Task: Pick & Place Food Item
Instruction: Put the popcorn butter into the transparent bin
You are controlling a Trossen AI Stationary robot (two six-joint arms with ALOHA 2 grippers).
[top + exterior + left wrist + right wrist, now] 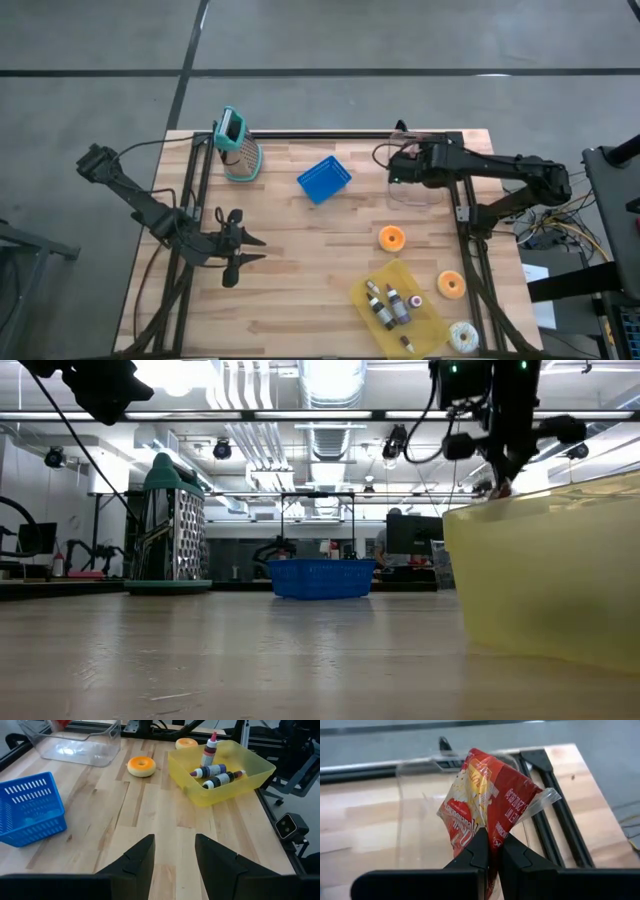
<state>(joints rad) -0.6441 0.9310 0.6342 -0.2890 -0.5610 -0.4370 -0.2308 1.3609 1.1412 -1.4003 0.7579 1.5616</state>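
Red snack packet (487, 805) pinched in right claw (494, 851) above clear bin (412, 190); left claw (173, 851) open.

The packet (487, 810) is red with white and yellow print and a clear edge. The right gripper (492, 852) pinching it is black, as is the left gripper (172, 860). The bin (75, 745) is clear plastic. The basket (323, 180) is bright blue with slotted walls. The tray (250, 775) is translucent yellow; its bottles (215, 772) are dark with white and red caps. The donuts (391, 237) are orange, one (463, 336) whitish. The grater (240, 150) is teal with silver faces. The surface (300, 260) is pale striped wood.
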